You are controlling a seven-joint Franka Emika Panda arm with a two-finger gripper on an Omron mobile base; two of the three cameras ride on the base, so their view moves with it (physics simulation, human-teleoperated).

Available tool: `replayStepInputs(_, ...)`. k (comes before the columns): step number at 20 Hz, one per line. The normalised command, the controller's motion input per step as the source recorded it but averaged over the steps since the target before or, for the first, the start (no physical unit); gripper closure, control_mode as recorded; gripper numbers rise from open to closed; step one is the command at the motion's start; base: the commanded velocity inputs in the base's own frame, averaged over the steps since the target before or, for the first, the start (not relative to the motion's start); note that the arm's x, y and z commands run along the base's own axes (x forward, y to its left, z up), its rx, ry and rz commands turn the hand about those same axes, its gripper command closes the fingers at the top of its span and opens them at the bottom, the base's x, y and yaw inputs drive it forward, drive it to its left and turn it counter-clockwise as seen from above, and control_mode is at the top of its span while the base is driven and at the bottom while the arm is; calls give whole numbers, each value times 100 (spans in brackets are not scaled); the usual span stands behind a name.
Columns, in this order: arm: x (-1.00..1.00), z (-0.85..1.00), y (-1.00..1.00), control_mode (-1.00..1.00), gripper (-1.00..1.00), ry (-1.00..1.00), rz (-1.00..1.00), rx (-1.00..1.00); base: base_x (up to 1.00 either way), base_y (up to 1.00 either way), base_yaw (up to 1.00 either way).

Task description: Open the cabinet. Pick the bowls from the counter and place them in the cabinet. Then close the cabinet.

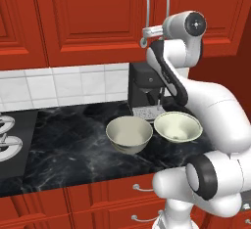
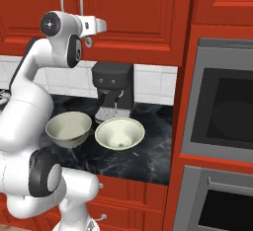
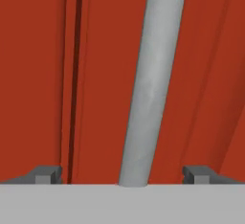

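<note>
Silver handle (image 3: 148, 84) between open end effector (image 3: 122, 174) fingers

Claw (image 2: 89, 41) at closed cabinet (image 2: 123, 13) handle (image 2: 82, 3).

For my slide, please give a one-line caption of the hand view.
Open claw straddles a silver handle on the closed red cabinet door, fingertips apart on either side.

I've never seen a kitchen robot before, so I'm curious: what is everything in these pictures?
cabinet: one, red, on the wall, doors shut
handles: two, silver, at the cabinet's centre
bowls: two, cream, side by side on the counter
counter: one, black marble
coffee machine: one, black, behind the bowls
drawers: red, below the counter
oven: grey, far right
stove: far left
end effector: one, open around a handle
</note>
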Motion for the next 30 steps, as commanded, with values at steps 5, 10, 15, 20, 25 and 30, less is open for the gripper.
replayStepInputs(5,83,-23,0,-100,-100,0,0,0,0,0,0)
replayStepInputs(10,97,-42,0,-100,100,-2,0,0,0,0,0)
replayStepInputs(15,58,-18,-9,-100,100,-1,0,0,0,0,0)
replayStepInputs(20,-41,0,-95,-100,100,0,-10,24,0,0,0)
replayStepInputs(25,-90,0,-100,-100,100,7,-19,35,0,0,0)
replayStepInputs(30,-98,0,-100,-100,100,17,-15,36,0,0,0)
